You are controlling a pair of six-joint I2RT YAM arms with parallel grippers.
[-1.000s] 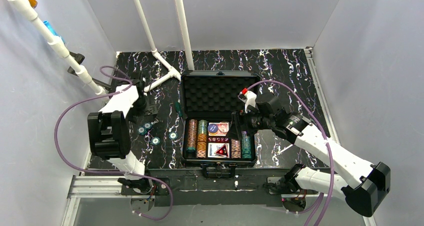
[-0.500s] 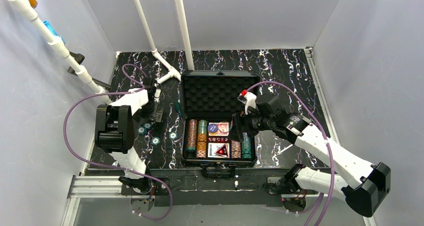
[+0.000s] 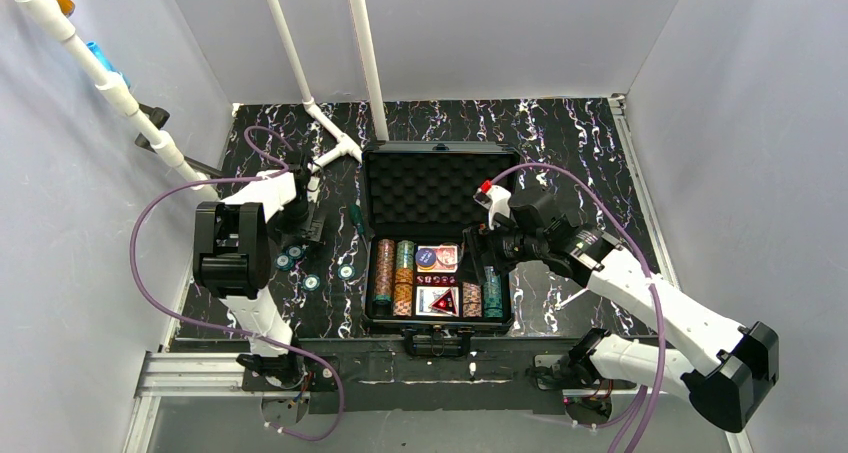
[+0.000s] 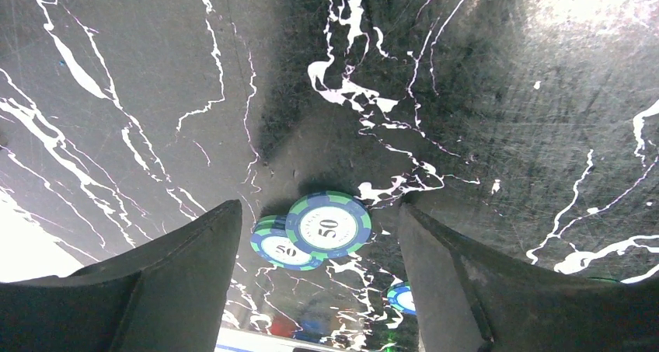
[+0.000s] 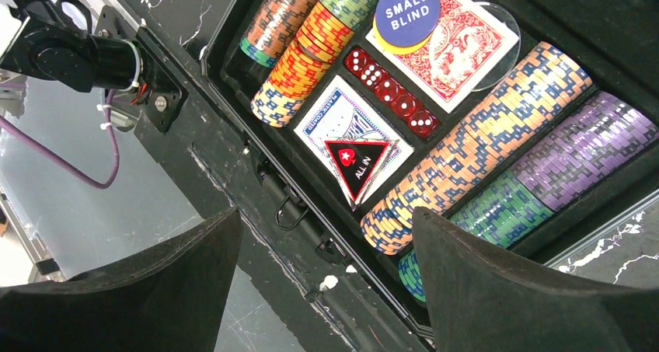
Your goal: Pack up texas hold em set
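Partly hidden behind one of my left fingers (image 4: 482, 290), a blue chip (image 4: 400, 297) is showing only its edge, its number unreadable. Those fingers are standing spread, gripping nothing; between them two overlapped chips (image 4: 328, 224) are lying on the surface (image 4: 505, 95), both reading "50". My right fingers (image 5: 155, 282) are hanging spread too, tilted over the open case (image 3: 430, 188), the arm reaching in from its side. Between them the red triangle (image 5: 357, 159) is reading "ALL IN"; beyond the tips, a blue disc (image 5: 407, 12) is reading "SMALL BLIND".
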